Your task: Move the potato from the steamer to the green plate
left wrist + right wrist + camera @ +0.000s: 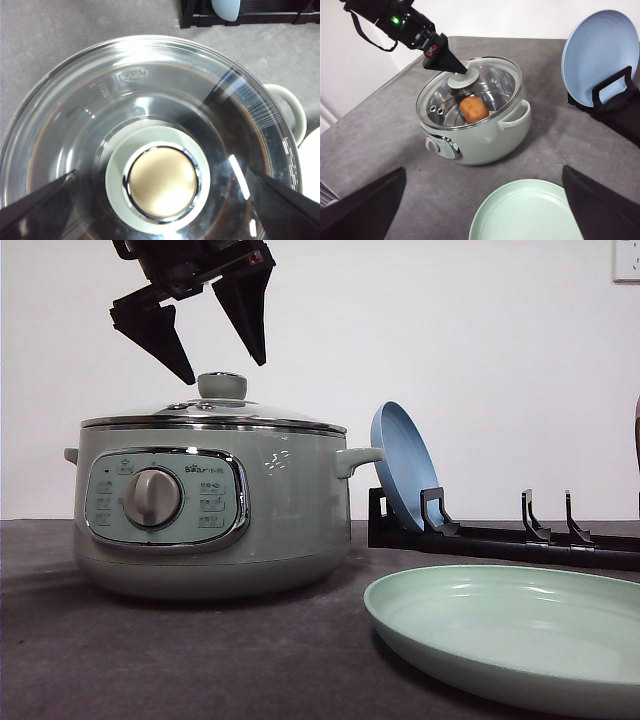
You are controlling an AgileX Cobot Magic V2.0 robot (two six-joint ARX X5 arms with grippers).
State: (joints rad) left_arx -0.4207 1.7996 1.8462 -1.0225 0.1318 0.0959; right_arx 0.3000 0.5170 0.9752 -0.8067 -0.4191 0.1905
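Observation:
The sage-green steamer [210, 510] stands at the left of the table with its glass lid [470, 92] on. Through the lid I see the orange-brown potato [473, 109] lying inside the pot. My left gripper [224, 365] hangs open just above the lid knob [161, 182], one finger on either side and not touching it. The pale green plate [520, 635] lies empty at the front right, close to the steamer. My right gripper [483, 170] is held high over the table, open and empty, looking down on the steamer [475, 120] and the green plate [525, 215].
A black dish rack [500, 540] stands behind the green plate, with a blue plate [403, 465] leaning upright in it near the steamer's right handle [357, 457]. The tabletop is dark grey cloth and a white wall lies behind it.

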